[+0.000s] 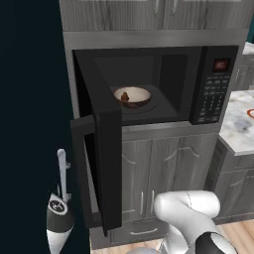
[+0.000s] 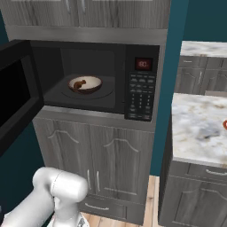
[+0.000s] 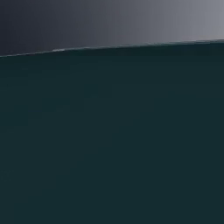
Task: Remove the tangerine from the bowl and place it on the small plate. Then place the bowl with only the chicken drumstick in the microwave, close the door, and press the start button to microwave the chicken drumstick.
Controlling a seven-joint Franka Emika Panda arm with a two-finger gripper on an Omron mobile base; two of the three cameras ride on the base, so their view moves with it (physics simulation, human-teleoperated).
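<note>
Standing open, the door (image 1: pixel 99 144) swings before grey cabinets (image 2: pixel 106 164)

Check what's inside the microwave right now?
The microwave, door swung open, holds the bowl on the turntable, with the chicken drumstick lying in it. No tangerine shows in the bowl. The cavity's near left corner is hidden behind the door in the left base view.

Kitchen: built-in microwave (image 1: pixel 163 84), cabinets (image 2: pixel 106 164), counter (image 2: pixel 199 128)
</note>
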